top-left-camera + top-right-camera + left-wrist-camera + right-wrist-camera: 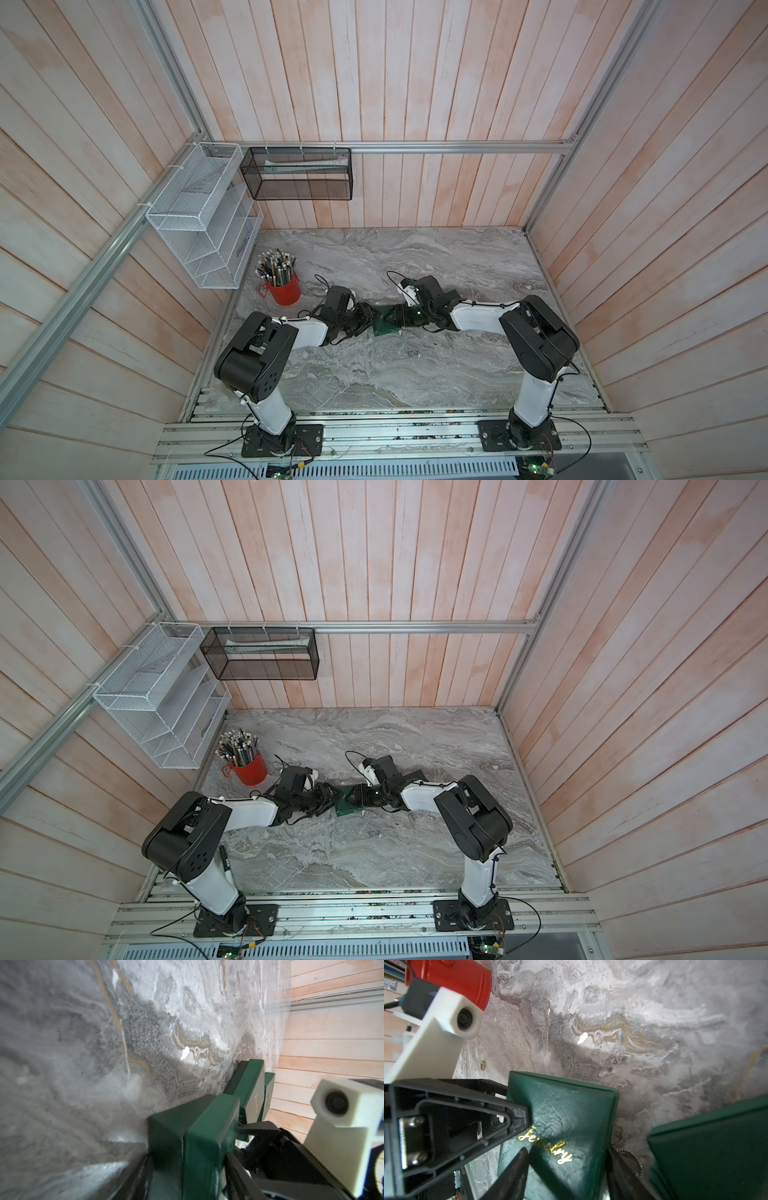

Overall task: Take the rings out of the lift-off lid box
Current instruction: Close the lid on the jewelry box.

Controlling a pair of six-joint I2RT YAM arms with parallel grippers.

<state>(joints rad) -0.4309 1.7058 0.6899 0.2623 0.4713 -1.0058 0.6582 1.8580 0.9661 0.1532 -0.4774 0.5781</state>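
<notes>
Mid-table, both grippers meet at a dark green box [384, 329] with gold "Jewelry" on its lid [566, 1118]. My left gripper [187, 1159] is around the green box [199, 1136], the seam between lid and base showing between its fingers. My right gripper [569, 1151] is closing on the same box from the opposite side, its fingers [515, 1169] against the lid. One small gold ring [483, 1065] lies on the marble beyond the box. A beaded ring [633, 1158] lies beside the box, partly hidden by a finger. The box's inside is hidden.
A second green box [708, 1147] sits close beside the first one. A white scrap [582, 1039] lies on the marble table [415, 374]. A red cup of pens [284, 286] stands at the back left, under a white wire rack [199, 216] and a black mesh basket [297, 174].
</notes>
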